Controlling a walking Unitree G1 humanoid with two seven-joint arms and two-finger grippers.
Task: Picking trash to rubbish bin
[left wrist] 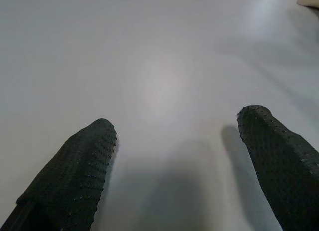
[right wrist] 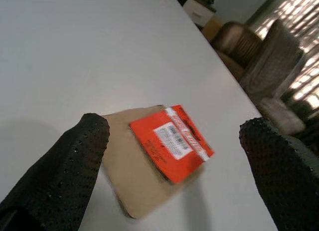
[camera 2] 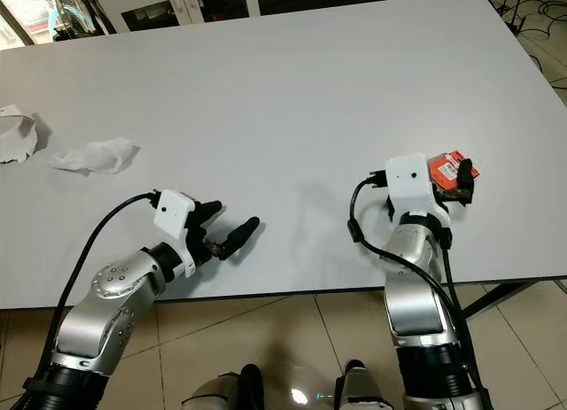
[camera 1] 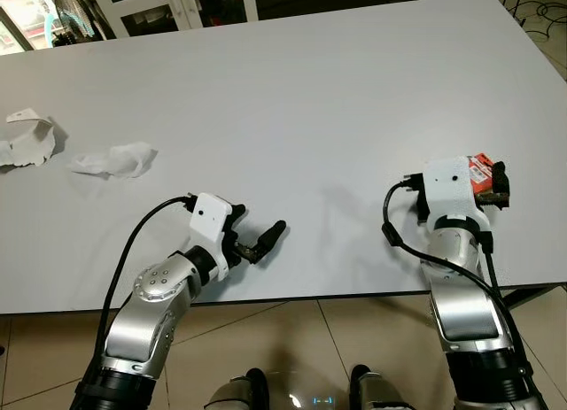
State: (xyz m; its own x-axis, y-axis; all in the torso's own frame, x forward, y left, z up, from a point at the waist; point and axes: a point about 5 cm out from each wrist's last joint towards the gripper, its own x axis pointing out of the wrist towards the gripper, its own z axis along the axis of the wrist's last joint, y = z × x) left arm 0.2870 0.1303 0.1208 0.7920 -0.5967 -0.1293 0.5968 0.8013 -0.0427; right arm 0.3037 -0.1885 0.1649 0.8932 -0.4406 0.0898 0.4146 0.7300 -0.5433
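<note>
A red packet on a brown card backing [right wrist: 169,151] lies flat on the white table [camera 1: 310,100] near its right front edge. My right gripper [right wrist: 177,128] is open just above it, one finger on each side and neither touching. The head view shows the red packet [camera 1: 481,169] partly hidden behind the white wrist. A crumpled white tissue [camera 1: 113,159] and a torn white paper piece [camera 1: 27,144] lie at the table's far left. My left gripper [camera 1: 261,228] hovers open and empty over bare table by the front edge, its fingers [left wrist: 84,161] spread wide.
The table's front edge runs just under both wrists, with beige floor tiles [camera 1: 292,339] below. A fan [camera 1: 75,11] and dark cabinets [camera 1: 186,7] stand behind the far edge. Broad bare table surface lies between the grippers and the paper scraps.
</note>
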